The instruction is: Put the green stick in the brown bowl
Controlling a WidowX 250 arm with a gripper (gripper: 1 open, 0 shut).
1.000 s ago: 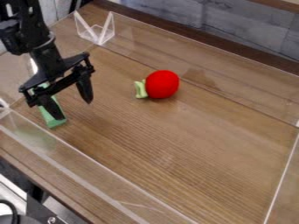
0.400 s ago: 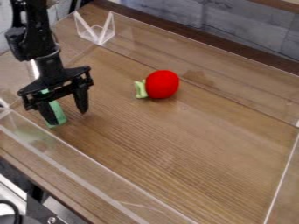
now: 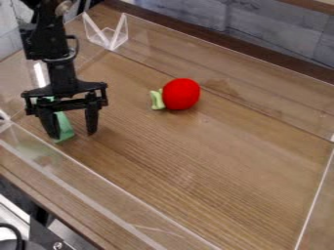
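The green stick point(image 3: 61, 126) lies on the wooden table near its left edge, a flat bright green block partly hidden behind the gripper's fingers. My gripper point(image 3: 72, 127) hangs straight down over it, open, with one finger point(image 3: 50, 123) on the left of the stick and the other point(image 3: 93, 118) to its right. I cannot tell whether the fingers touch the table. The brown bowl is out of view.
A red ball point(image 3: 181, 93) with a small light-green stub sits mid-table to the right. Clear acrylic walls point(image 3: 78, 181) fence the table along the front and sides. A clear plastic piece point(image 3: 107, 34) stands at the back left.
The gripper has turned and come lower over the green stick, its fingers now straddling it. The stick and the red ball have not moved.
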